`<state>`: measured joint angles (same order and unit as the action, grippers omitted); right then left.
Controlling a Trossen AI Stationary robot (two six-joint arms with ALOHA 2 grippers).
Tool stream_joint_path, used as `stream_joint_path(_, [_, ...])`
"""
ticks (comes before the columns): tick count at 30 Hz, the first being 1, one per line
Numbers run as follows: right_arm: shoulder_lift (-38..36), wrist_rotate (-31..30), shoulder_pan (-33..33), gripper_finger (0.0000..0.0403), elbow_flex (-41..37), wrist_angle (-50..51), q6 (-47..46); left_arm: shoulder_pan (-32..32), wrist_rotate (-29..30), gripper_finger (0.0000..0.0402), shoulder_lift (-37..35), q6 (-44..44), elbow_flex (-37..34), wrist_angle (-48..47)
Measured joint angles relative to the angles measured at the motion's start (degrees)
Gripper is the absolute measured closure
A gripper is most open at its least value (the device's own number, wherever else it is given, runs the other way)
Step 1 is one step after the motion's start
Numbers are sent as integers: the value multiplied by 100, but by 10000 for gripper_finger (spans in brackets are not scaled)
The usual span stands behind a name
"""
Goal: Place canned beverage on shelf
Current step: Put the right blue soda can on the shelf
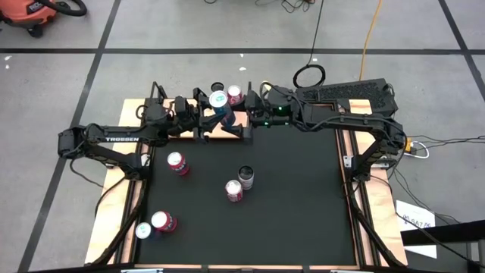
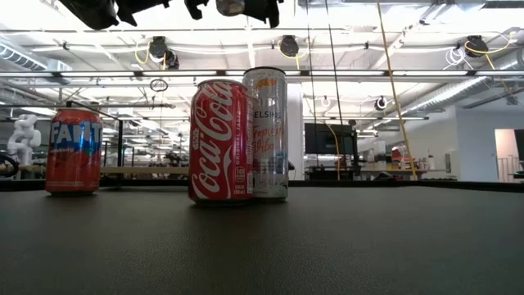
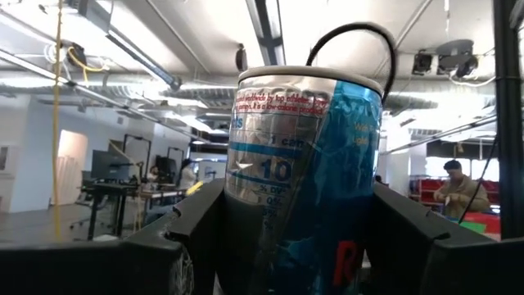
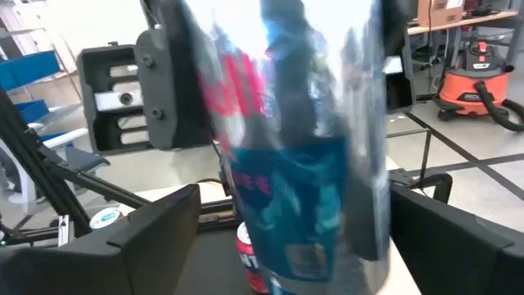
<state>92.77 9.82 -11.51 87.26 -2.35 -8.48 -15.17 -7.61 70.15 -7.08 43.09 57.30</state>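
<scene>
While arms meet above shelf [image 1: 227,127] | both grippers, left gripper [image 1: 203,115] and right gripper [image 1: 244,114], clasp blue can [image 1: 219,101]

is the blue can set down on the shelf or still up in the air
In the air: the blue can sits between both hands, left hand and right hand, above the shelf.

Blue-silver can [image 1: 219,101] upright, above wooden shelf [image 1: 227,127]

Roughly eight cans [image 1: 177,163], one shelf [image 1: 221,130]
</scene>
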Motion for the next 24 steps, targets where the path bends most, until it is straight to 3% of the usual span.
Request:
stream_joint_path(5, [0,-277,4,43,0,54,7,36,-24,175,0,8,0,18])
stream_joint_path(13, [0,-369,7,96,2,33,11,32,-51,175,0,6,0,114])
stream_joint_path(24, [247,-139,-4,88,4,-167,106,29,-125,175,64,18,-2,97])
